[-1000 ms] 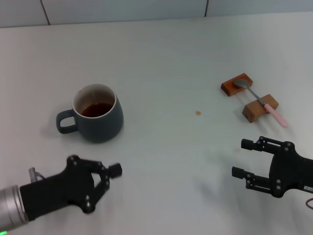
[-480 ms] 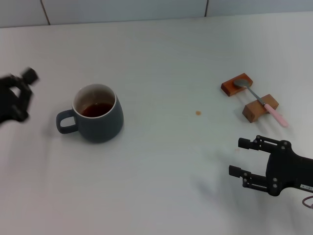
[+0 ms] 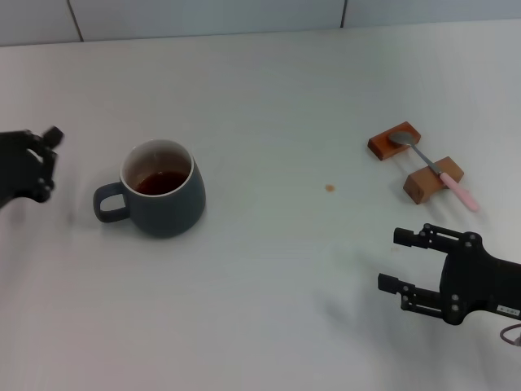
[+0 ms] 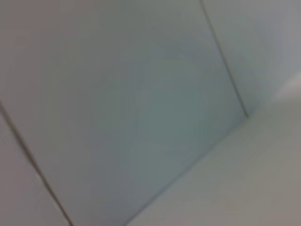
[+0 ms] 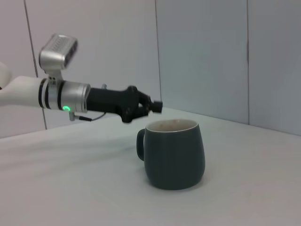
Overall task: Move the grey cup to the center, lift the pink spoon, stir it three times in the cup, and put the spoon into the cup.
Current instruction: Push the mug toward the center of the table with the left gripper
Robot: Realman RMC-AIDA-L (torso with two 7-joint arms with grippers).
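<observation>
Head view, grey cup (image 3: 162, 189) with dark liquid, no legible writing

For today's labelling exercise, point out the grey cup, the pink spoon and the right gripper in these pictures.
grey cup (image 3: 169, 208): head view, outer wall of the body.
pink spoon (image 3: 458, 191): head view, pink handle past the nearer wooden block.
right gripper (image 3: 397, 260): head view, midway between its open fingertips.

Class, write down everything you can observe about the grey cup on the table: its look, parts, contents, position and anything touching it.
The grey cup is a rounded, dark blue-grey mug that looks ceramic, with a whitish rim and inside. Its loop handle points toward the robot's left. It holds dark brown liquid. It stands upright on the white table, on the robot's left side. Nothing touches it but the table; the left gripper hovers beyond the handle, apart from it.
</observation>
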